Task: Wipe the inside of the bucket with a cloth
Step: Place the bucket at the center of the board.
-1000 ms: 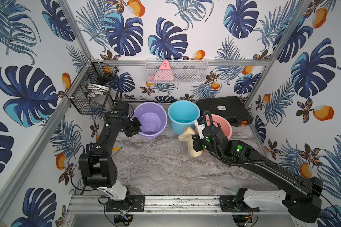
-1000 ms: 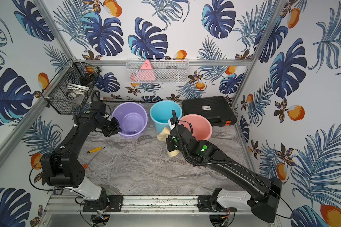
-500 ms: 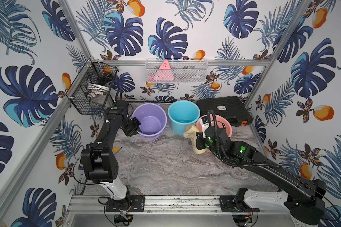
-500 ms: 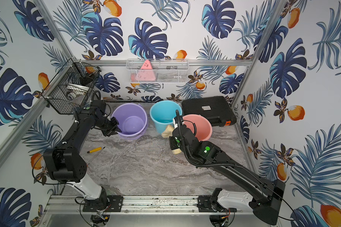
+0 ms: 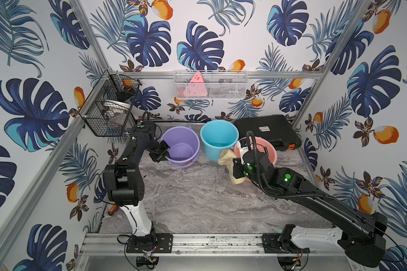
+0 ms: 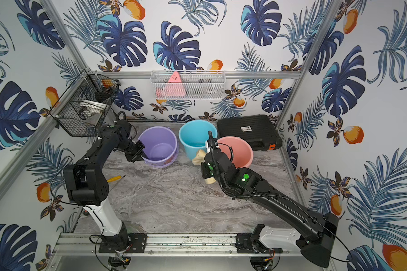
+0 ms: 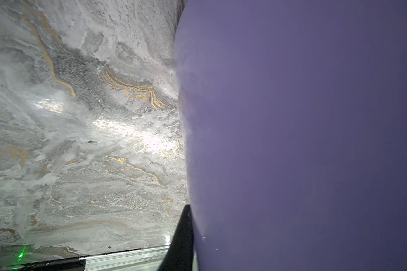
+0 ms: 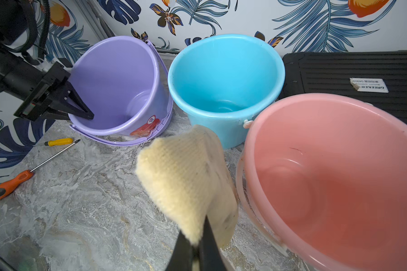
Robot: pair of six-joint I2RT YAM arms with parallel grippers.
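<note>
In a top view, the left gripper (image 5: 166, 155) clamps the purple bucket (image 5: 182, 150) by its rim. The right gripper (image 5: 233, 167) pinches the cloth (image 5: 227, 156), which hangs just beside the pink bucket (image 5: 270, 152). Left wrist: purple wall, one finger (image 7: 182, 234) against it. Right wrist: jaws pressed tight on the cloth.

The pink bucket (image 8: 338, 187) just beside the right gripper (image 8: 194, 227) runs off its wrist picture's edge, and the cloth (image 8: 186, 178) ends hidden between the fingers (image 8: 208, 248). The left gripper (image 5: 164, 155) shows its wrist camera one finger (image 7: 182, 234) only, against the purple bucket (image 7: 291, 140), rim out of frame.
</note>
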